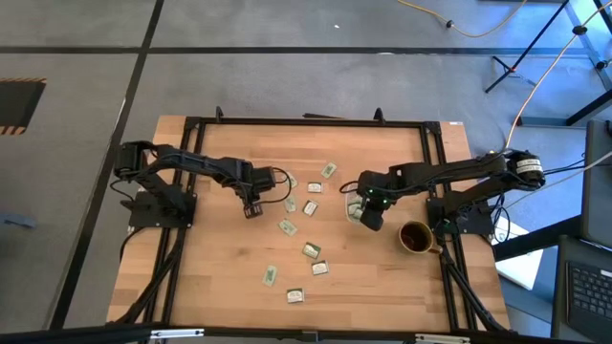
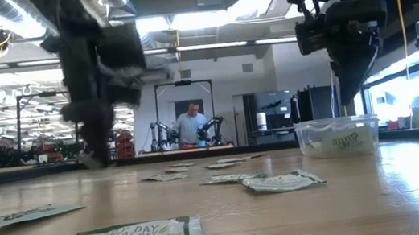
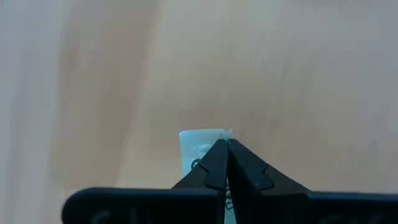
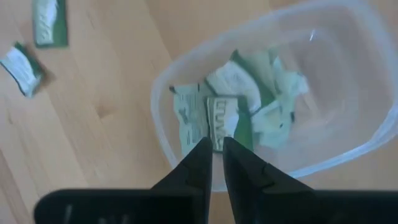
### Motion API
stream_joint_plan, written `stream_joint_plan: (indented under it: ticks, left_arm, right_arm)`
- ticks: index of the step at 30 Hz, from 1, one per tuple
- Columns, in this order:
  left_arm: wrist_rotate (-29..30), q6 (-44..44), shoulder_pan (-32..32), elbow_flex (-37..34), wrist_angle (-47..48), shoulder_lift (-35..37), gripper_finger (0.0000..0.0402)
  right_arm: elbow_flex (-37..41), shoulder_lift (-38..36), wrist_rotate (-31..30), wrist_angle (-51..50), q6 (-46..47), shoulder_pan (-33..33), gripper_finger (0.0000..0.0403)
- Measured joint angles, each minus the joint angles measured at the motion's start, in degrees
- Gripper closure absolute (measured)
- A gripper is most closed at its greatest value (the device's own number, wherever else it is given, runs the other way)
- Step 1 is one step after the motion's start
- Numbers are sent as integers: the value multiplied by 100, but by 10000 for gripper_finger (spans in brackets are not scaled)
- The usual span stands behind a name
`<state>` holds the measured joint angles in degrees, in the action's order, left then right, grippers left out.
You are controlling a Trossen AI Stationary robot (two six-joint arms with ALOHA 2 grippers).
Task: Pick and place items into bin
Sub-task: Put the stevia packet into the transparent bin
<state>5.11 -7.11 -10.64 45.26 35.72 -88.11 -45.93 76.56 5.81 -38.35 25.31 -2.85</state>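
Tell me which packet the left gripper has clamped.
The packet pinched between the shut left gripper fingers, left of the loose scatter; the others lie free on the table.

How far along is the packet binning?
Done: several pale green and white packets lie in the clear plastic tub. In hand: the left claw is shut on a packet; the right claw is empty over the tub. Left: about ten loose packets on the wooden table.

4 views. High view is aimed straight down over the whole table (image 1: 220, 248). Low view is set at tabletop height, facing level across into the room. Wrist views are held close, looking down. The bin (image 4: 348, 81) is shared by right wrist, low and high views.
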Motion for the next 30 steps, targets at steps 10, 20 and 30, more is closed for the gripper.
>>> stream_joint_plan:
  ticks: [10, 20, 30]
  left_arm:
    - [-1517, 736, 263, 57, -2630, 556, 400]
    - [-3052, 1629, 609, 68, -5710, 453, 399]
    - [-3114, 2051, 947, 70, -6698, 376, 399]
  right_arm:
    - [-2, -541, -32, 1472, -1417, 25, 360]
    - [-9, -493, 192, 3444, -2390, 336, 360]
    - [0, -298, 433, 4397, -2495, 561, 268]
